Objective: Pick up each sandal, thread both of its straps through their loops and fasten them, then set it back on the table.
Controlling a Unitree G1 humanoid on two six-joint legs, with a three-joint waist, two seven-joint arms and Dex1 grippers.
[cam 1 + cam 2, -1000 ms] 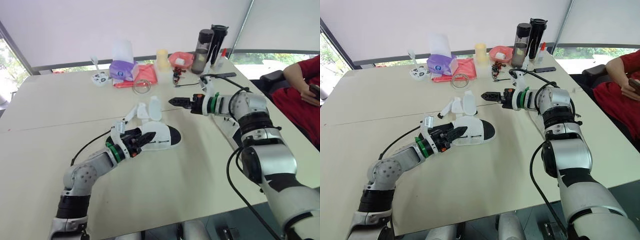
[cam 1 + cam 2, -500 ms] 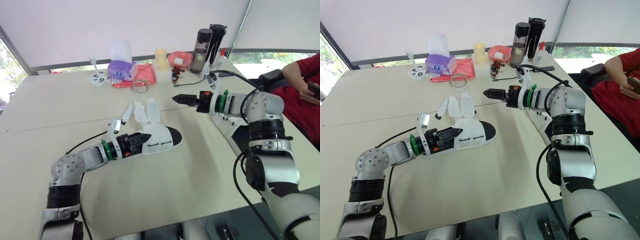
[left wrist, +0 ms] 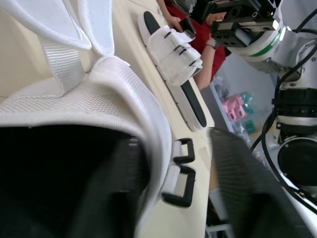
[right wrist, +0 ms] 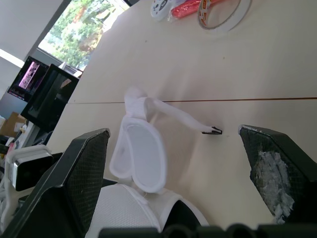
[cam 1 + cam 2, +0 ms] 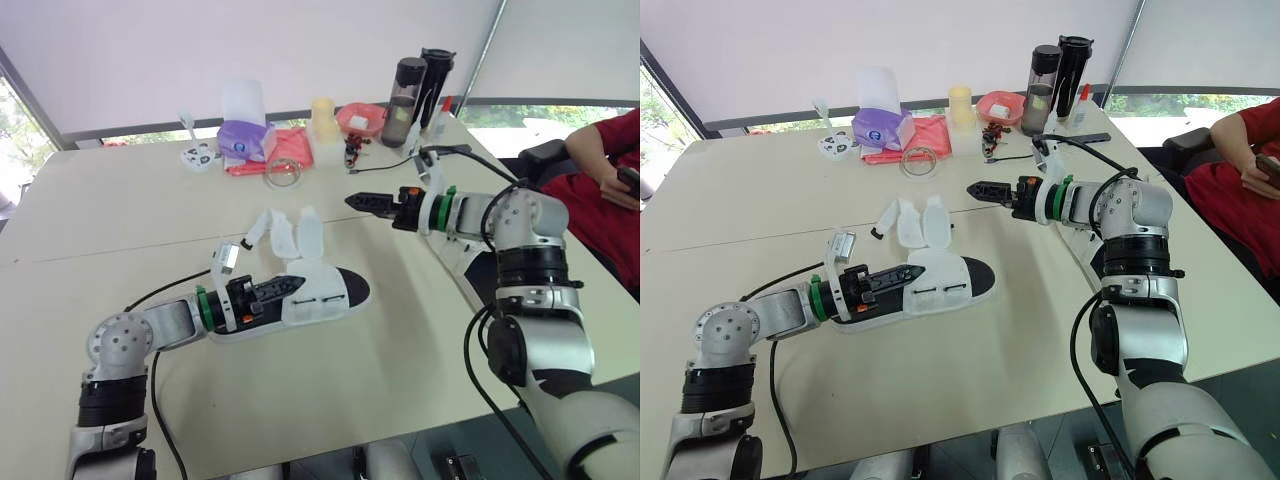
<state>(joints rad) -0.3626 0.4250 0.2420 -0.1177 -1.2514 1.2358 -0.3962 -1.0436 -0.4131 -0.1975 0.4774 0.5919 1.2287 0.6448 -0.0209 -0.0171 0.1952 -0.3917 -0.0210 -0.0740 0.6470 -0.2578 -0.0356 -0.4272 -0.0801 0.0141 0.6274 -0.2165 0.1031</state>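
White sandal (image 5: pixel 335 295) lay flat on the counter (image 5: pixel 120 200), with the left hand (image 5: pixel 290 287) low at its heel end and pointing toward the toe. Whether that hand gripped it could not be told. Just beyond the left hand both straps (image 5: pixel 298 230) were flipped open, unfastened, resting on the counter off the sandal's far side. Right hand (image 5: pixel 358 201) hovered over the counter past the straps, apart from the sandal, spread wide and holding nothing. Near the right arm a second sandal (image 3: pixel 173 54) lay with its straps closed. Farther out from both hands were a tape roll (image 5: pixel 283 172), two dark bottles (image 5: pixel 418 85) and a pink bowl (image 5: pixel 360 119). Person in red (image 5: pixel 610 160) sat beyond the right arm.
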